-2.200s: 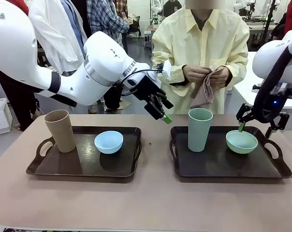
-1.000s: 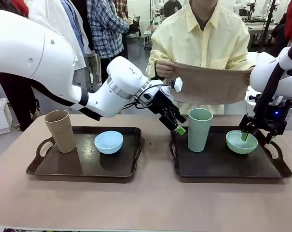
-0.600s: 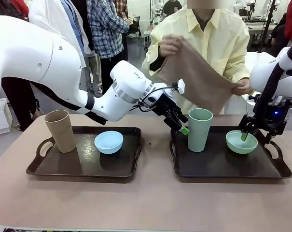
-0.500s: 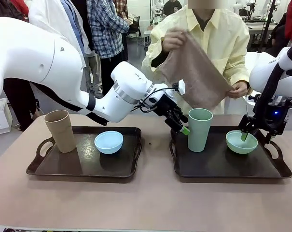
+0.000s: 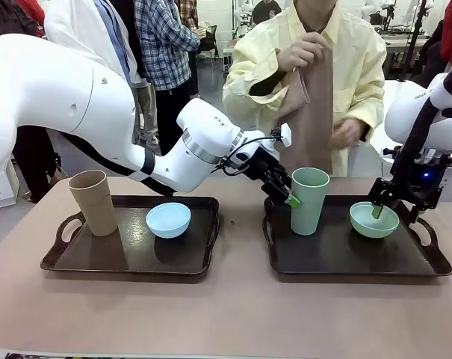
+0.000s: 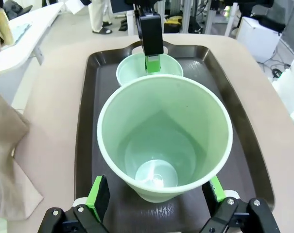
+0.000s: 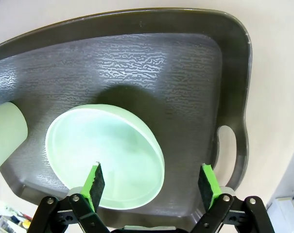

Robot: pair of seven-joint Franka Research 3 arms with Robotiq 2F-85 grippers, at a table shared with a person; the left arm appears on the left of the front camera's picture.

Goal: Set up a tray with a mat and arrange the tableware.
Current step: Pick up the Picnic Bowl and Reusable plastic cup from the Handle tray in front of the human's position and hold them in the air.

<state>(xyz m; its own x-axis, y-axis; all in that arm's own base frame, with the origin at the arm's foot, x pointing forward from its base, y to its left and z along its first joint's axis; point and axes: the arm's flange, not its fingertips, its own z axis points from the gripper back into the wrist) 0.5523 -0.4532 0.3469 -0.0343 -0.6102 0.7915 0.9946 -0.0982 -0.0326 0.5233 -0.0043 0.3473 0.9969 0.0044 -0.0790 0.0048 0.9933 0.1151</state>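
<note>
On the right tray (image 5: pixel 345 254) stand a pale green tumbler (image 5: pixel 309 200) and a pale green bowl (image 5: pixel 373 219). My left gripper (image 5: pixel 291 196) has reached across and is open. Its pads (image 6: pixel 98 194) flank the tumbler (image 6: pixel 164 141) without clamping it. My right gripper (image 5: pixel 375 208) hangs open over the bowl (image 7: pixel 105 155), whose near rim lies between its fingers (image 7: pixel 207 179). The left tray (image 5: pixel 128 250) carries a tan tumbler (image 5: pixel 93 202) and a pale blue bowl (image 5: pixel 168 219). A person holds the brown mat (image 5: pixel 313 112) hanging from one raised hand.
Both trays have raised rims and cut-out handles (image 5: pixel 427 232). A strip of bare table (image 5: pixel 240 247) separates them. The person stands close behind the right tray, with other people farther back on the left.
My left gripper moved right until its jaws came around the green tumbler. The person gathered the spread mat so that it hangs down. The right arm moved lower.
</note>
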